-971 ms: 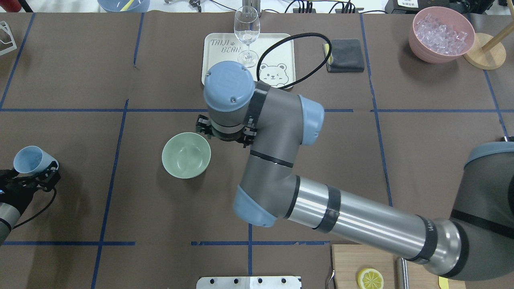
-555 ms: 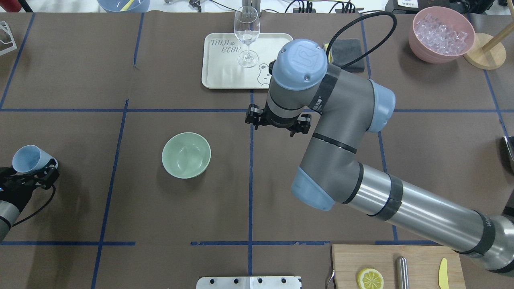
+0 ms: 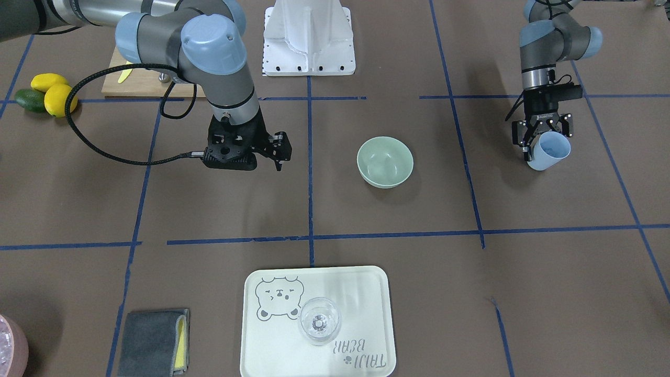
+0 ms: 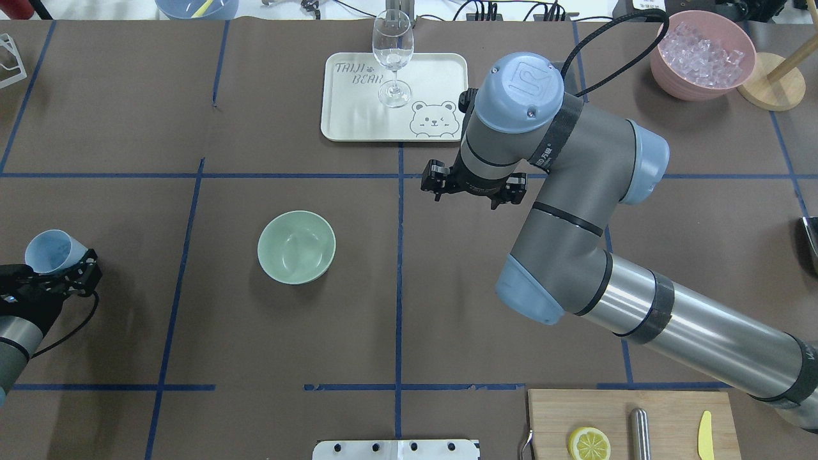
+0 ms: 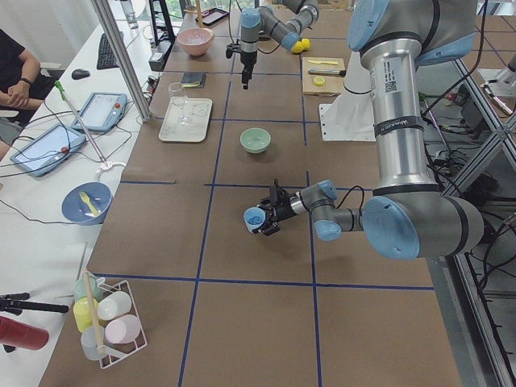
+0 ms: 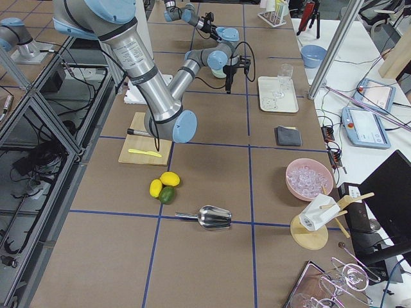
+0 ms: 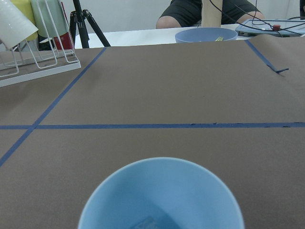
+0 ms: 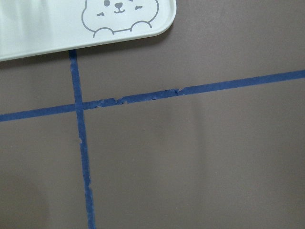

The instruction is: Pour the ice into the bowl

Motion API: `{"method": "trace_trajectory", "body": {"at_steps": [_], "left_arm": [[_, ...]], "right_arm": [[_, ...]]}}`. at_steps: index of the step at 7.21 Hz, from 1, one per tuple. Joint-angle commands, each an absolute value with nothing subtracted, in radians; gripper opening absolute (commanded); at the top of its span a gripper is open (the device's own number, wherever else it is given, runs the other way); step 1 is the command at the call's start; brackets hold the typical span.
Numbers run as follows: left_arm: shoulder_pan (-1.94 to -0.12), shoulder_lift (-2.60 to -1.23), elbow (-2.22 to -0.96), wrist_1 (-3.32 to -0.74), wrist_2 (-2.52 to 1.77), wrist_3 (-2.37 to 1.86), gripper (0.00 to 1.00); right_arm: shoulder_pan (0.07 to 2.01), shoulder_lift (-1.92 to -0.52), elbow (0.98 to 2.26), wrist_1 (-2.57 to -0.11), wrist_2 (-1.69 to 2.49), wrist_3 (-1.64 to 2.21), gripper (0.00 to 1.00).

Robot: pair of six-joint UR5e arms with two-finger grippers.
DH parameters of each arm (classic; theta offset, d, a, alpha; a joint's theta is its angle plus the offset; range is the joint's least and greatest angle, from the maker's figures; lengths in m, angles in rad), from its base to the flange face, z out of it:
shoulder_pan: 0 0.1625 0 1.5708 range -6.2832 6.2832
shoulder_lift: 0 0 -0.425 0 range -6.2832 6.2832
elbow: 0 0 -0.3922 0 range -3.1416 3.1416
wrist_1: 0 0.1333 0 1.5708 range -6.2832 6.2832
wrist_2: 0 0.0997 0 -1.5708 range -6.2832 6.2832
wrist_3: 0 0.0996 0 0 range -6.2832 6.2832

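Observation:
The pale sage-green bowl (image 4: 296, 247) stands upright and looks empty left of the table's middle; it also shows in the front view (image 3: 384, 161). My left gripper (image 4: 61, 273) is starting to close around a light blue cup (image 4: 46, 250) at the far left edge, which stands upright on the table (image 3: 548, 151). The left wrist view shows only part of the cup's inside (image 7: 162, 195), with a bit of ice visible. My right gripper (image 4: 473, 187) hangs open and empty to the right of the bowl, near the tray. Clear ice cubes (image 4: 702, 52) lie in the pink container.
A cream tray (image 4: 358, 124) with a wine glass (image 4: 392, 51) sits at the back. The pink container (image 4: 668, 76) and a grey cloth (image 3: 152, 340) stand at the back right. A cutting board (image 4: 549, 421) with a lemon slice lies near the front. A metal scoop (image 6: 212, 217) lies beyond.
My right arm has swung away from the bowl's side to the right and back, near the tray's corner. My left gripper with the cup has shifted only slightly.

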State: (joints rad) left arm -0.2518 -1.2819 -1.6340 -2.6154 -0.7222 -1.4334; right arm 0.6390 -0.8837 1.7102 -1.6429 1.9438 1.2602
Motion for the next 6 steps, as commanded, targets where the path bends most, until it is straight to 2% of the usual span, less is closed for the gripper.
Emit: {"method": "trace_trajectory", "body": {"at_steps": [1, 2, 4, 6], "left_arm": [[-0.262, -1.282, -1.631, -2.620, -0.721, -1.433, 0.17], [-0.284, -1.267, -1.640, -2.649, -0.713, -1.425, 0.00], [-0.314, -1.272, -1.734, -2.664, -0.712, -1.184, 0.00], [-0.316, -1.316, -1.798, -2.666, -0.797, -1.138, 0.00]], "right_arm": [[0.638, -0.882, 1.712, -1.641, 1.939, 1.252, 1.00], [0.638, -0.885, 1.712, -1.641, 1.940, 1.250, 1.00], [0.638, -0.885, 1.713, -1.640, 1.942, 1.250, 1.00], [0.638, -0.882, 1.715, -1.638, 1.942, 1.250, 1.00]]}}
